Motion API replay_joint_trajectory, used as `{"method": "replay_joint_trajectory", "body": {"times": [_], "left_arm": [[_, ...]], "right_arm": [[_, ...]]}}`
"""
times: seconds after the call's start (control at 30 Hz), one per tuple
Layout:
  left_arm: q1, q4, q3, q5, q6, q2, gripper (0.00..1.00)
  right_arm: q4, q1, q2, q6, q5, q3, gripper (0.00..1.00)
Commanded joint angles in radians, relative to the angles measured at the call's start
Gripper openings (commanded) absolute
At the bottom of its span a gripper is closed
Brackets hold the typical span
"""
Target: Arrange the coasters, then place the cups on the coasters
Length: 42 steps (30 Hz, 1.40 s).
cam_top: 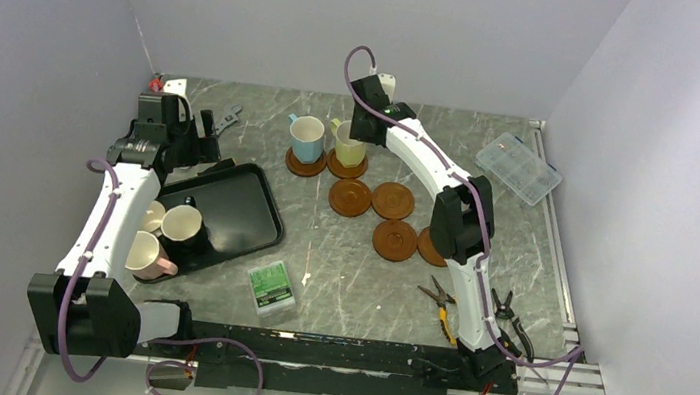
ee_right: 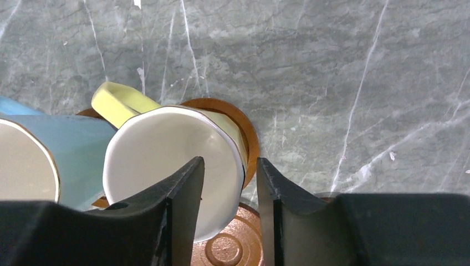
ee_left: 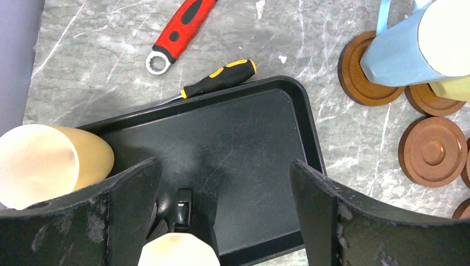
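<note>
The right gripper (ee_right: 228,163) straddles the wall of the olive-yellow cup (ee_right: 166,160): one finger (ee_right: 183,205) hangs inside the cream bowl and the other outside the rim. Both stand clear of the wall, so the fingers are apart and clamp nothing. A straddle like this suits carrying a mug by its rim, and I read the slack as a release. The cup sits upright on a coaster (ee_right: 246,130), which shows as a brown crescent beyond the outer finger's tip. Its handle points away from the fingers, leaving the rim free. The light blue cup (ee_right: 33,155) stands just beside the inner finger, and a bare coaster (ee_right: 224,249) lies below the gap between the two

The left gripper (ee_left: 221,177) hovers over the black tray (ee_left: 249,144) with fingers spread wide, holding nothing. The black cup (ee_left: 177,252) sits between them, nearer one finger, and the yellow cup (ee_left: 50,160) lies outside that finger. The wide spread probably readies the next pick
</note>
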Motion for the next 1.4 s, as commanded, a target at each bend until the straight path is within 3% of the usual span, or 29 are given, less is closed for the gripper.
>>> {"method": "replay_joint_trajectory", "body": {"times": [0.0,0.2,0.47,0.8,1.03,1.17,1.3,1.37], "left_arm": [[0.004,0.035,0.012,0.015,0.001,0.005,0.91],[0.004,0.035,0.01,0.029,-0.003,0.014,0.91],[0.004,-0.023,-0.01,0.049,-0.089,-0.025,0.91],[0.002,-0.226,-0.135,0.058,-0.307,-0.155,0.85],[0.002,-0.17,-0.264,0.055,-0.357,-0.132,0.81],[-0.001,-0.14,-0.264,0.066,-0.353,-0.041,0.66],[-0.073,-0.129,-0.234,0.044,-0.355,-0.001,0.3],[-0.152,-0.15,-0.193,-0.05,-0.361,0.018,0.13]], "right_arm": [[0.031,0.004,-0.034,-0.004,-0.001,0.05,0.46],[0.032,0.006,-0.102,-0.018,-0.051,0.033,0.59],[0.068,0.007,-0.315,-0.079,-0.128,-0.105,0.74],[0.186,-0.028,-0.688,-0.083,-0.198,-0.531,0.79],[0.259,-0.074,-0.841,-0.059,-0.279,-0.752,0.8],[0.266,-0.079,-0.877,-0.06,-0.309,-0.804,0.79],[0.279,-0.081,-0.908,-0.058,-0.314,-0.844,0.78],[0.279,-0.081,-0.916,-0.059,-0.313,-0.855,0.78]]}}
